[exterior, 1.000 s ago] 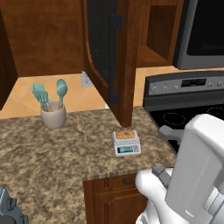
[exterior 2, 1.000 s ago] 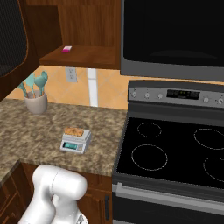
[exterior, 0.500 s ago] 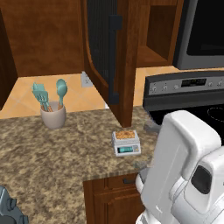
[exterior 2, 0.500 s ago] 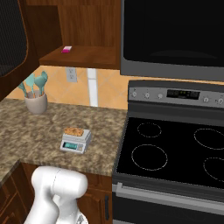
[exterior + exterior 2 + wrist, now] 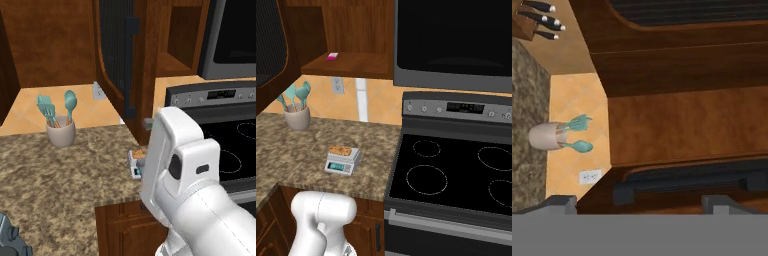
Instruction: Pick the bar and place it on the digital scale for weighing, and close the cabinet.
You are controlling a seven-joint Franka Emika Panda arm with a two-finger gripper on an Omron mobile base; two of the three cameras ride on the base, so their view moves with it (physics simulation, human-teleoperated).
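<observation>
Gripper [image 5: 639, 202] jaws stand spread wide, holding nothing; its two tips rise just short of the cabinet [image 5: 687, 125] door, near the long dark handle [image 5: 682, 187], contact not discernible. On the counter [image 5: 286, 150], from left to right: utensil cup [image 5: 297, 118] by the wall, then the digital scale [image 5: 342, 161] with the bar [image 5: 340, 150] lying on its platform. Cabinet door stands open over the counter. Stove [image 5: 456, 175] adjoins the counter on the right.

Arm [image 5: 185, 190]: glossy white, chunky rounded links w/ smooth shells. Dark oval recess + small dark slot on side of upper link. Base link [image 5: 321, 220] white, bulbous. Fingertips [image 5: 559, 202] small, grey, blocky.
</observation>
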